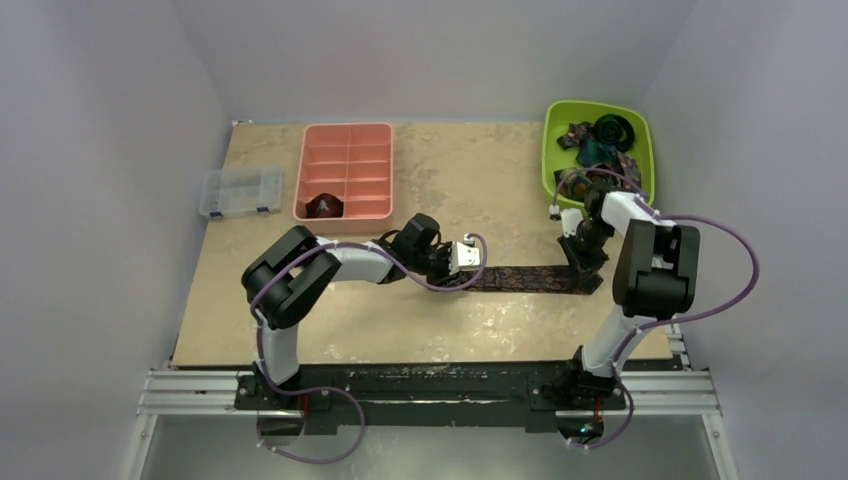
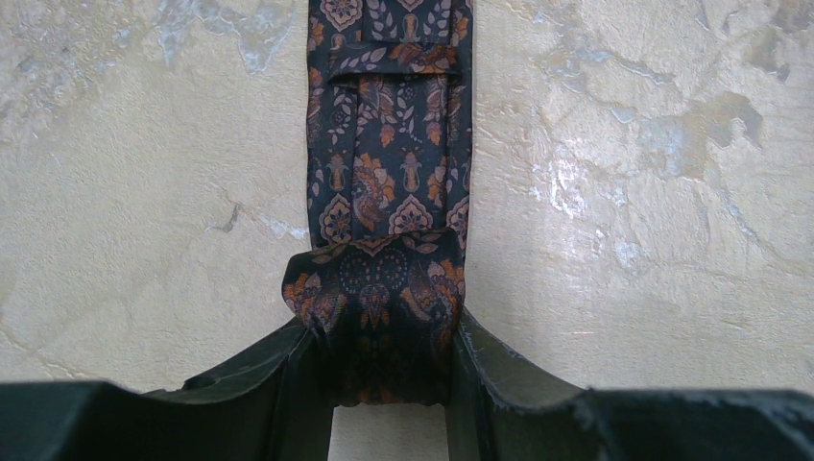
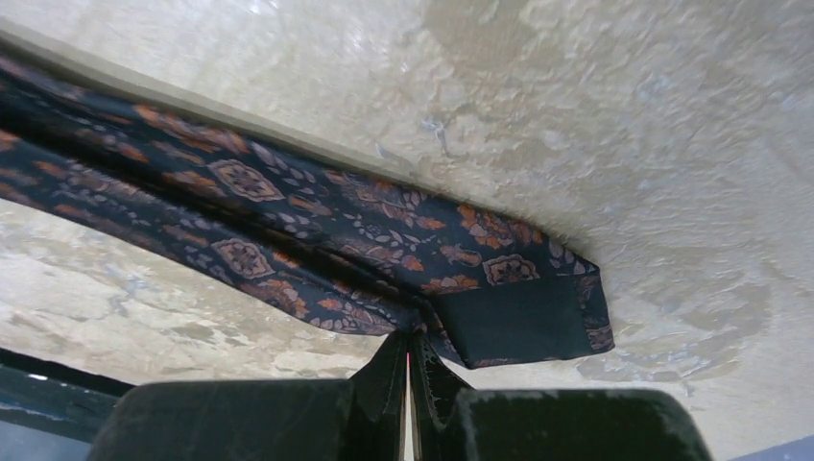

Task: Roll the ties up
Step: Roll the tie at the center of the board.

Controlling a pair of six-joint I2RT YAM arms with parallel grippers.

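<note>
Top view, necktie: a long, narrow dark fabric necktie (image 1: 525, 278) with an orange motif lies as a flat strip on the mottled beige tabletop (image 1: 450, 180), stretched between the two grippers.
Top view, left gripper: the left gripper (image 1: 478, 272) sits at the strip's left end.
Top view, right gripper: the right gripper (image 1: 585, 272) stands at the right end (its fingers are too small to judge here).
Top view, stores: a salmon-pink plastic compartment tray (image 1: 346, 165) holds one dark rolled coil (image 1: 325, 207) in its nearest left compartment. A lime-green plastic bin (image 1: 550, 150) holds a heap of loose ties (image 1: 600, 140). A clear plastic organiser box (image 1: 240, 192) sits left of the tray, any lettering too small to read.
Left wrist, grip: the left gripper (image 2: 389, 384) is partly closed, both fingers (image 2: 278, 394) touching the sides of the necktie's (image 2: 389, 173) turned-over end. The rest runs straight away, flat on the tabletop (image 2: 624, 192).
Left wrist, detail: a keeper loop (image 2: 394, 60) of the same fabric crosses the strip farther off.
Right wrist, grip: the right gripper (image 3: 409, 370) has its fingers pressed together, nipping the near edge of the necktie (image 3: 317, 230) beside its broad end, where plain dark lining (image 3: 518, 322) shows.
</note>
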